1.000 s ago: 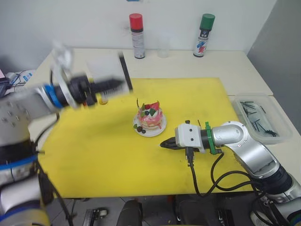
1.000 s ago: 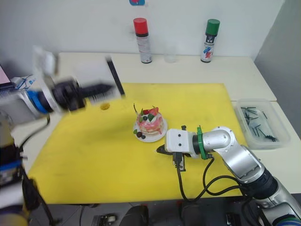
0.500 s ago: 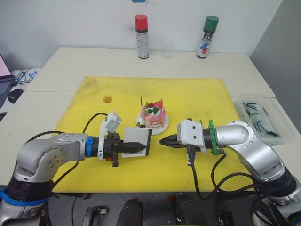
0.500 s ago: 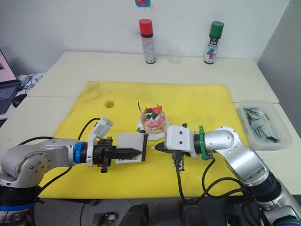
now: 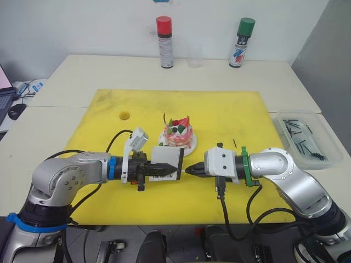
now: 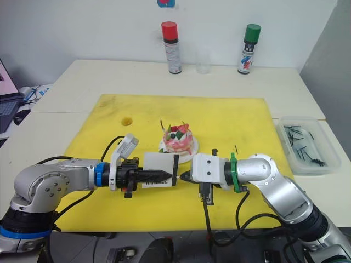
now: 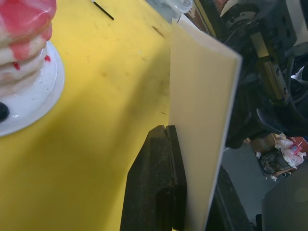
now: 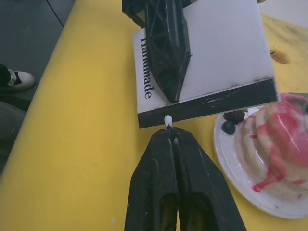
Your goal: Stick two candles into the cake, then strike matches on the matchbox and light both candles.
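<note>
Two pale cream counters (image 5: pixel 71 71) pushed together carry a large flat yellow mat (image 5: pixel 219 118), the biggest thing in view. At about 3 o'clock from the mat sits a clear plastic tray (image 5: pixel 324 159) holding short thin black matches (image 5: pixel 299 139). At the mat's 12 o'clock, on the far counter, stand a red-capped spray can (image 5: pixel 163 34) and a green-capped spray can (image 5: pixel 241 34).

Near the mat's middle is the small round pink-and-white cake (image 5: pixel 176 131) on its white plate (image 5: pixel 189 146), topped with a red strawberry slice, green leaves and dark berries. One thin stick rises from its top on the 9 o'clock side.

At roughly 7 o'clock from the cake, the flat white rectangular matchbox (image 8: pixel 216 62) with black "Handmade" lettering and a black strip along one edge is pinched on both faces by the closed black fingers of the left claw (image 5: pixel 164 170).

At 3 o'clock from the matchbox, the right claw (image 8: pixel 168 130) has its fingers pressed together on a match whose small white head (image 8: pixel 167 120) touches the black strip.
</note>
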Motion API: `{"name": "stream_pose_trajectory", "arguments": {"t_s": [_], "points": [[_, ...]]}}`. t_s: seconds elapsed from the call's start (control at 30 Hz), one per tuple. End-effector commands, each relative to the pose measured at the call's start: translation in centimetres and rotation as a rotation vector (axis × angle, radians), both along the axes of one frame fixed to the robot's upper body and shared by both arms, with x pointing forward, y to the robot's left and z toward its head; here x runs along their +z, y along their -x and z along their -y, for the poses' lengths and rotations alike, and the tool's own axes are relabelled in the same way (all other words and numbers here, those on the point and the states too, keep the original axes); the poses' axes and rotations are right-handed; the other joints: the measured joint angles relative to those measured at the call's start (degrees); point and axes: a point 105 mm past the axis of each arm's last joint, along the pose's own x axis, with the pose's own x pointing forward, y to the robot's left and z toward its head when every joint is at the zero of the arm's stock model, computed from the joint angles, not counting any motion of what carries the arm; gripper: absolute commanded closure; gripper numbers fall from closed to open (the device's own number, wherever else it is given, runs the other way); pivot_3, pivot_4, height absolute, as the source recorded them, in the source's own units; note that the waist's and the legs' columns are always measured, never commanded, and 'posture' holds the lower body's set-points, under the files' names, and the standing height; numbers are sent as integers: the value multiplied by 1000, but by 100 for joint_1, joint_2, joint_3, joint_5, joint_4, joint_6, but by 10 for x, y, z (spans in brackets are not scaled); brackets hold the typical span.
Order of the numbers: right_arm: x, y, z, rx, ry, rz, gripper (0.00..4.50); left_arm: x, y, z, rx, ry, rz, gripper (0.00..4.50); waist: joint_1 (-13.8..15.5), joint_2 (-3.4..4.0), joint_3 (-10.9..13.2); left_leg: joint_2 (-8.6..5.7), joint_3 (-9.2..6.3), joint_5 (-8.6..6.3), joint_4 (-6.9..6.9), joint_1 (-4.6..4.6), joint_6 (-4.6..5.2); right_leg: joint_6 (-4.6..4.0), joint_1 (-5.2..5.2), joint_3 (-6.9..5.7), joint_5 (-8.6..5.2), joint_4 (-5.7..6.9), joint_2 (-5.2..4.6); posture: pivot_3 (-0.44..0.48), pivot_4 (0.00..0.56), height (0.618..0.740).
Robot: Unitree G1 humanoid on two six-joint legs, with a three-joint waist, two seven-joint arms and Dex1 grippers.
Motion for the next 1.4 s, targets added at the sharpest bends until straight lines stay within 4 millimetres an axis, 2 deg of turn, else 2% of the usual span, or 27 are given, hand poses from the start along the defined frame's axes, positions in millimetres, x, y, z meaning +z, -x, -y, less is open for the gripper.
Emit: {"name": "stream_pose_trajectory", "arguments": {"t_s": [0.03,1.13,1.4], "points": [[10,2,-3,16,-21,63,4491,5,2,3,-30,8,19,4500,-1,0,0,0,0,0,0,0,0,0,0,0,0,0,0,0,150,740],[18,-18,-1,-55,-38,126,4491,1,-2,5,-44,-32,106,4500,-1,0,0,0,0,0,0,-1,0,0,0,0,0,0,0,0,150,740],[11,-20,-1,-65,-3,114,4491,2,-3,5,-43,-30,114,4500,-2,0,0,0,0,0,0,-1,0,0,0,0,0,-1,0,0,150,740]]}}
